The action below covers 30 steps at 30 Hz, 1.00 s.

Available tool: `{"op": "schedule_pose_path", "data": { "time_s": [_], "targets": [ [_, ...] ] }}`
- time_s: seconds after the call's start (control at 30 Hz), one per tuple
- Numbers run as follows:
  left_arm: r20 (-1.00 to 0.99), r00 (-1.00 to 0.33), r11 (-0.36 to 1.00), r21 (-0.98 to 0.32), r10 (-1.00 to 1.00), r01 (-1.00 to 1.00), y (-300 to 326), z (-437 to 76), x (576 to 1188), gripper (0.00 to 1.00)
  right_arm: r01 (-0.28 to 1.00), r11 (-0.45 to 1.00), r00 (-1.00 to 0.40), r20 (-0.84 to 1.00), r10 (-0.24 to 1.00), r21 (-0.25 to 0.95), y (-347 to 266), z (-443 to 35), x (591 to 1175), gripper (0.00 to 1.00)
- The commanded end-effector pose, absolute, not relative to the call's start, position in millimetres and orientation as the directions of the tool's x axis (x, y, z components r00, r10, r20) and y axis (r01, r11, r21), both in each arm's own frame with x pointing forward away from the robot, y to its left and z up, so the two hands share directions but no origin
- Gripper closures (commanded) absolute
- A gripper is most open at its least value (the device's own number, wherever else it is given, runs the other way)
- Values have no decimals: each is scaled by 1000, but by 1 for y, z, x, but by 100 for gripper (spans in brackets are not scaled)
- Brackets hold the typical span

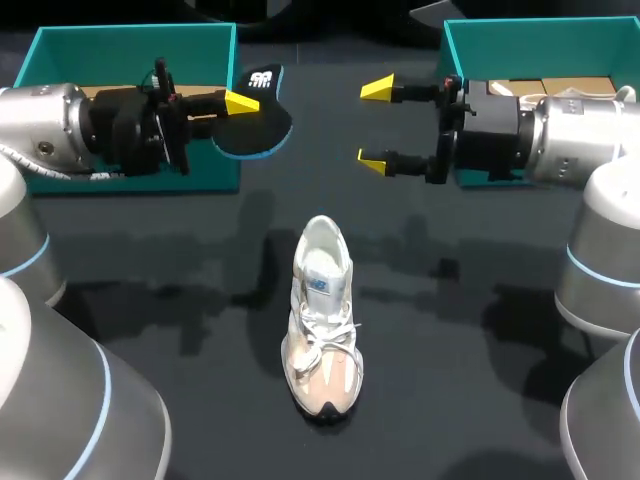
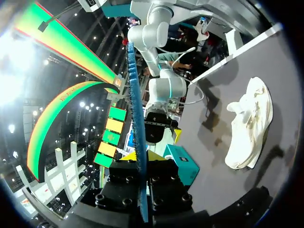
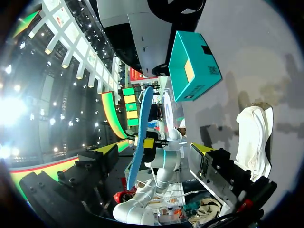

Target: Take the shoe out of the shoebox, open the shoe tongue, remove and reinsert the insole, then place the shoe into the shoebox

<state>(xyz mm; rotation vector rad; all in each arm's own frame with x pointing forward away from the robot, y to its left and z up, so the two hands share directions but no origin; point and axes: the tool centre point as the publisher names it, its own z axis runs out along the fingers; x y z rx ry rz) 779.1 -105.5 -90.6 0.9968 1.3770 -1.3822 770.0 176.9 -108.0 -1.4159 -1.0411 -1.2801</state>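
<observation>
Insole with white logo

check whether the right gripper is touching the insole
Apart. In the head view bare table shows between the right gripper and the insole, held by the left gripper.

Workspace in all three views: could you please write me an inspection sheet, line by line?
Surface: dark table.
Job's things: white sneaker upright at the middle, toe toward the robot; insole out of it, held in the air; teal left shoebox and teal right shoebox at the far side, both open.
Clutter: nothing seen.
Hands: left hand shut on the insole; right hand open, empty.
Cables: nothing seen on the table.
Surroundings: nobody reaches over the table.
</observation>
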Motion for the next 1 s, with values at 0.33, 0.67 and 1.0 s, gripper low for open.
{"op": "schedule_pose_path", "data": {
  "time_s": [0.33,0.67,1.0],
  "targets": [
    [-995,-91,83,-94,-45,992,-117,-96,776,100,973,-211,99,995,6,-96,180,-108,770,0],
    [-999,-42,109,-42,-5,993,-135,-105,786,100,987,-151,66,997,32,-60,191,-112,765,0],
    [-999,38,123,41,26,992,-151,-115,793,100,996,-82,37,998,57,-32,214,-108,751,0]
  ]
}}
